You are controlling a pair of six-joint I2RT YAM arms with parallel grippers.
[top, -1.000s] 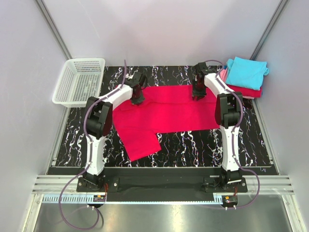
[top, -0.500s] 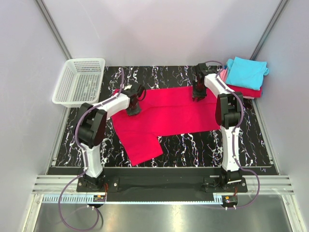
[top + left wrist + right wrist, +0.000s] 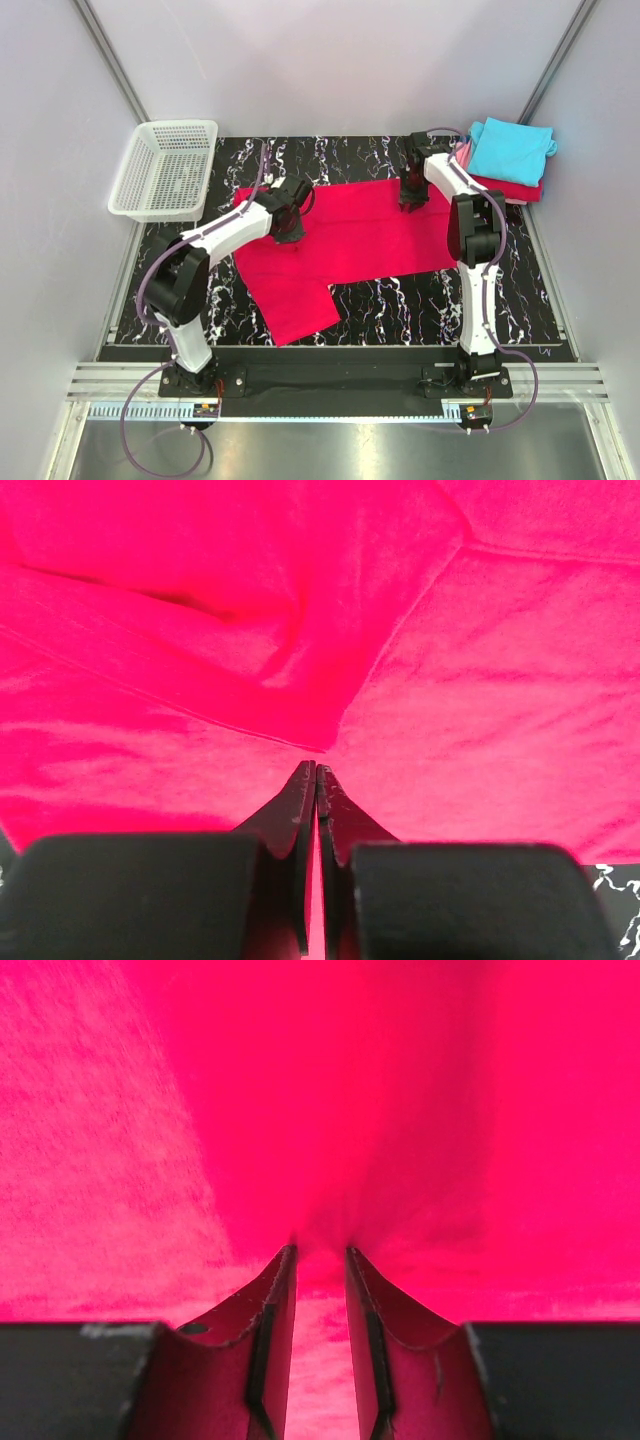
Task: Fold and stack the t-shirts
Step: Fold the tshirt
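Observation:
A crimson t-shirt lies spread across the black marbled table, one sleeve hanging toward the near edge. My left gripper is held over its left part. In the left wrist view the jaws are pressed together at the point of a raised fold of the shirt. My right gripper is over the shirt's right part, jaws narrowly apart, with the cloth lying nearly flat beneath the tips. Folded t-shirts are stacked at the back right: turquoise on top, pink, red below.
A white mesh basket stands off the table's back left corner. Grey walls close in on both sides and at the back. Bare marbled tabletop shows in front of the shirt.
My left gripper came nearer over the shirt, opened briefly and shut again. The shirt's left part shifted a little. The right gripper stayed put.

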